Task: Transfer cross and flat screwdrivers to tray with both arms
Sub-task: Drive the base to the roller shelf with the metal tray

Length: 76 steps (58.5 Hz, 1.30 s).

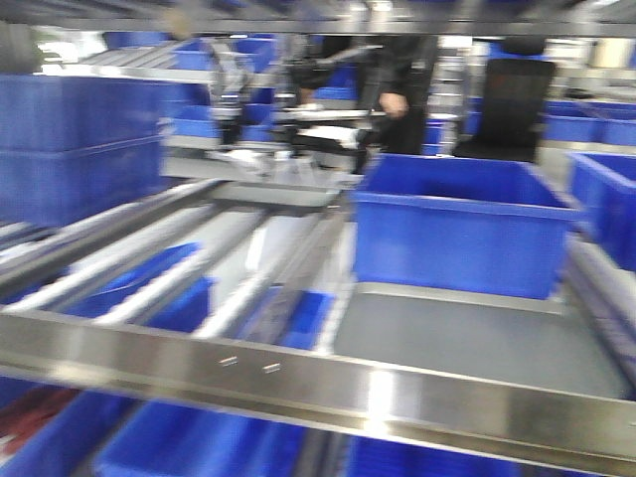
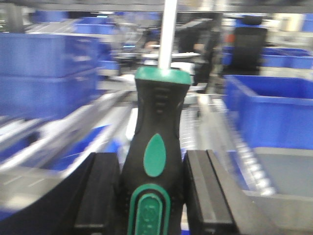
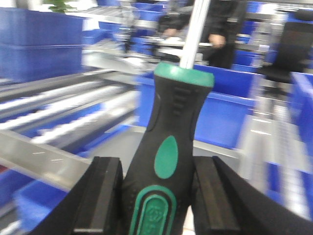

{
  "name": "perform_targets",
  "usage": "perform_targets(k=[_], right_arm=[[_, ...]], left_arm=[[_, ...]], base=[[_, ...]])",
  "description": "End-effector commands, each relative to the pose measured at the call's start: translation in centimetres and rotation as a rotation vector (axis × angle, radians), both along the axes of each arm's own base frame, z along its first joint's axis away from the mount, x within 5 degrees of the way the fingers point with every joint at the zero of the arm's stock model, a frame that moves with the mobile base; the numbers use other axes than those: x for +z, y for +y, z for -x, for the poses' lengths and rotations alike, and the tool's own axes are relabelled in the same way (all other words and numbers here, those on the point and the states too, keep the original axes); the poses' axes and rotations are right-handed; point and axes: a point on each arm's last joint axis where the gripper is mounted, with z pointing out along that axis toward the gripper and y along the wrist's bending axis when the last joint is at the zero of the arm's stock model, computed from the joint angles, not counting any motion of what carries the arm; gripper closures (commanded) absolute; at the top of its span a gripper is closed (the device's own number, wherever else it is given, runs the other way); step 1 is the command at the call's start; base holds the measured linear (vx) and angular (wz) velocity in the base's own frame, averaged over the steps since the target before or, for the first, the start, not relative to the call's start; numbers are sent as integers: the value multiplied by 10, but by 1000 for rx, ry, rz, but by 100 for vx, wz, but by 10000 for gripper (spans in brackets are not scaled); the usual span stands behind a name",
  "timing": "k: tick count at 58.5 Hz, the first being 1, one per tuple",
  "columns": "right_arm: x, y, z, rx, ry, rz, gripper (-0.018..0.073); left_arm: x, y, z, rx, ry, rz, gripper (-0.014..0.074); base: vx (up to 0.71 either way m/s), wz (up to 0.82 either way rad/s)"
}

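Observation:
In the left wrist view a screwdriver [image 2: 159, 103] with a black and green handle stands upright, and my left gripper [image 2: 151, 155] is shut on its handle. Its silver shaft runs out of the top of the frame. My right gripper [image 3: 156, 159] is likewise shut on the second screwdriver [image 3: 178, 98], which leans slightly to the right. Both tips are out of view, so I cannot tell cross from flat. The grey tray [image 1: 467, 343] lies ahead at the right, in front of a blue crate, and shows to the right of the left tool and behind the right one in the wrist views. Neither gripper shows in the front view.
A blue crate [image 1: 452, 234] stands just behind the tray. Roller rails [image 1: 169, 278] run on the left, with a steel crossbar [image 1: 298, 373] in front. Stacked blue crates [image 1: 79, 144] stand at the far left. A person in black [image 1: 397, 89] is at the back.

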Motion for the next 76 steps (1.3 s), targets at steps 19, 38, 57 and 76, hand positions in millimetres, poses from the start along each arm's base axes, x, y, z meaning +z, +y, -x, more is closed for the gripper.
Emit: perform_targets(k=[19,38,57,76], right_arm=[[16,-1,1,-10,-118,-11,567],[16,-1,1,-9,-118,-12,567],[16,-1,1,-9,-118,-12,567],[17,-1,1,-11,-125,-11,567]], left_arm=[[15,0,2,-7,-115,17,599],[15,0,2,-7,-115,17,599],[15,0,2,-7,-115,17,599],[15,0,2,-7,-115,17,599]], base=[[21,-53],[22,-3],[10,4],[1,0]])
